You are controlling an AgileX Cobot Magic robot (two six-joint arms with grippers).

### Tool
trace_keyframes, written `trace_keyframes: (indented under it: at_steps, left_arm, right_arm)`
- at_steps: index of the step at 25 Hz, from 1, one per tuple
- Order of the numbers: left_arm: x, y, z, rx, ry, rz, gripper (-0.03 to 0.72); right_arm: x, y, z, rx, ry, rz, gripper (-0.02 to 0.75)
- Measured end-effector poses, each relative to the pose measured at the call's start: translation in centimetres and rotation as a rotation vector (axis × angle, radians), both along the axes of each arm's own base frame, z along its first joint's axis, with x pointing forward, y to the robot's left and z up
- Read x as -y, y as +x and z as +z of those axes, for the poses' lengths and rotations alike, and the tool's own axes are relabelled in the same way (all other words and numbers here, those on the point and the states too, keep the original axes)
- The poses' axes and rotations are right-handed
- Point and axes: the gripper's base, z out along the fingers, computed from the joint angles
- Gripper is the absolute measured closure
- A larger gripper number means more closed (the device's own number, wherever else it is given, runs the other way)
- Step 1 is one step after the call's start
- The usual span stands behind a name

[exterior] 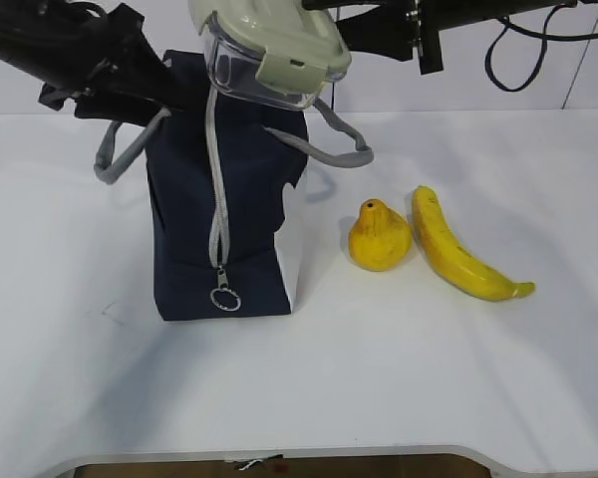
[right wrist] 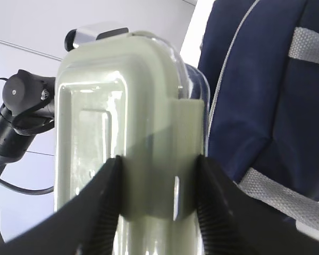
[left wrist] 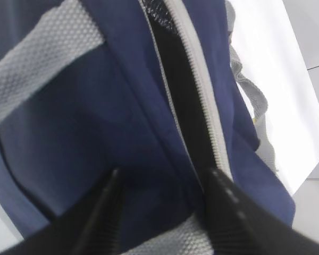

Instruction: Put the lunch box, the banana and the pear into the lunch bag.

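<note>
In the exterior view, the lunch bag (exterior: 219, 224) is seen standing upright near the middle of the table (exterior: 458, 378), toward its far edge, its zipper run down the front. The lunch box (exterior: 269, 55) is held tilted in the air just above the bag's top opening. The pear (exterior: 379, 237) and the banana (exterior: 465, 249) lie side by side on the table toward its right edge, near the bag but apart from it.

In the left wrist view, the left hand (left wrist: 165, 212) is closing on the bag's blue fabric beside the opened zipper track, one finger seemingly inside the slit, so that the mouth can be held apart.

In the right wrist view, the right hand (right wrist: 159, 207) is clamped on the lunch box across its pale green lid, with the bag close at the right.

The opening looks narrow against the box's width. It is judged that the box could catch on the zipper edge or a handle if lowered at this tilt, and that the bag could be tipped or dragged should the fabric slip from the left hand.
</note>
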Motion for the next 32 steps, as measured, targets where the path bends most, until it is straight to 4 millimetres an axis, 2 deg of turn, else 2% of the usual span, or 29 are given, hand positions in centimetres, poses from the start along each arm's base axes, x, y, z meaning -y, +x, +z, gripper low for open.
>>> trace_keyframes:
  at_steps: [1, 4, 6, 12, 24, 32]
  left_arm:
    - [0.0, 0.0, 0.0, 0.002, 0.0, 0.0, 0.394]
    - [0.0, 0.0, 0.3, 0.007, -0.002, -0.006, 0.606]
    - [0.1, 0.0, 0.6, 0.009, -0.001, -0.016, 0.657]
    - [0.2, 0.0, 1.8, 0.023, -0.008, -0.053, 0.674]
    - [0.3, -0.6, 2.6, 0.021, -0.024, -0.074, 0.676]
    - [0.3, -1.3, 4.0, 0.064, -0.039, -0.087, 0.676]
  right_arm:
    - [0.0, 0.0, 0.0, 0.0, 0.0, 0.0, 0.4]
    - [-0.1, 0.0, 0.0, 0.0, 0.0, 0.002, 0.4]
    - [-0.4, -0.1, 0.0, 0.004, -0.002, 0.003, 0.4]
    - [-1.2, 0.4, -0.4, 0.021, -0.015, -0.032, 0.4]
    - [-1.4, 2.6, -4.7, -0.056, -0.044, -0.088, 0.4]
    - [-0.7, 3.2, -6.5, -0.004, -0.237, -0.118, 0.4]
